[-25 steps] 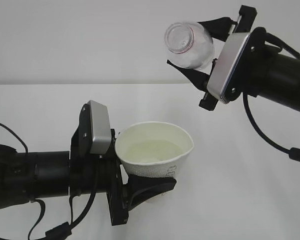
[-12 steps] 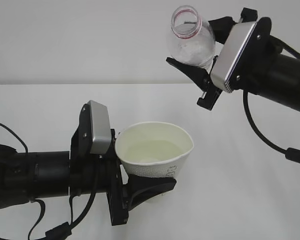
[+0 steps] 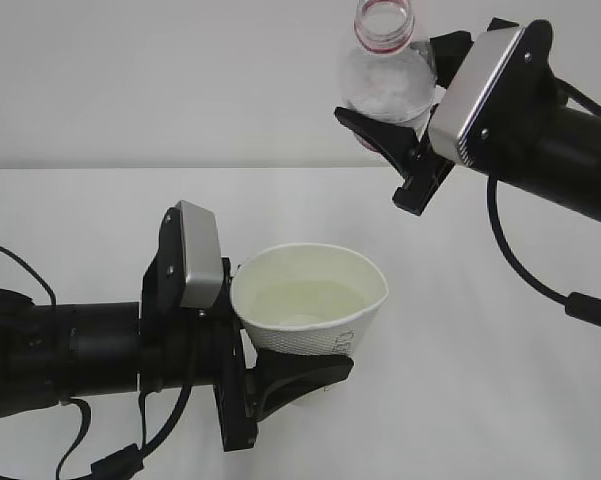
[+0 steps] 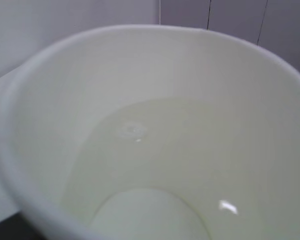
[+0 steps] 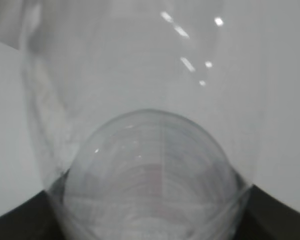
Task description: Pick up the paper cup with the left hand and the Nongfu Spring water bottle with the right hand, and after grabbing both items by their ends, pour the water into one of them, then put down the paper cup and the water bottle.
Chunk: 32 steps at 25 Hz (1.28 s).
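Paper cup [image 3: 310,300] of water [image 3: 305,300] in the left tool [image 3: 280,375]; bottle [image 3: 385,70] upright in the right tool [image 3: 400,130], above.

exterior: slanted down, facing both arms. wrist views: extreme close-ups into paper cup [image 4: 150,150], bottle [image 5: 150,150].

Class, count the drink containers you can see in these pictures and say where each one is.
2. The paper cup sits in the left pincer, low in the middle. The water bottle is held high in the right pincer. None looks hidden.
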Tool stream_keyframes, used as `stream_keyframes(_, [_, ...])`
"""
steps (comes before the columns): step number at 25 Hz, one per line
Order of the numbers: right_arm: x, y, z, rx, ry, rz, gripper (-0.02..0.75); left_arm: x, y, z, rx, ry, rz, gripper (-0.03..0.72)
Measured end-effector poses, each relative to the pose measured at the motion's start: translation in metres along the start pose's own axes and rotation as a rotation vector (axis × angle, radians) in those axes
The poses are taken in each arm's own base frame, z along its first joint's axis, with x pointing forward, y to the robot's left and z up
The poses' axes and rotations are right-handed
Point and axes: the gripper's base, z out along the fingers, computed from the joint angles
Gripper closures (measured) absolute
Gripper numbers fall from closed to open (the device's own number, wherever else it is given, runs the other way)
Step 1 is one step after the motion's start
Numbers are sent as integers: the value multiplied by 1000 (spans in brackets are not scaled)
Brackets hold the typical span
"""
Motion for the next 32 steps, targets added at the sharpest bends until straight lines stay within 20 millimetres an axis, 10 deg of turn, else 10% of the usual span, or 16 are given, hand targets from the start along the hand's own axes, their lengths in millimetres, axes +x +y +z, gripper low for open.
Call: stream_keyframes(32, [2,-5,0,58,3,493,253,0,0,0,0,0,0,198])
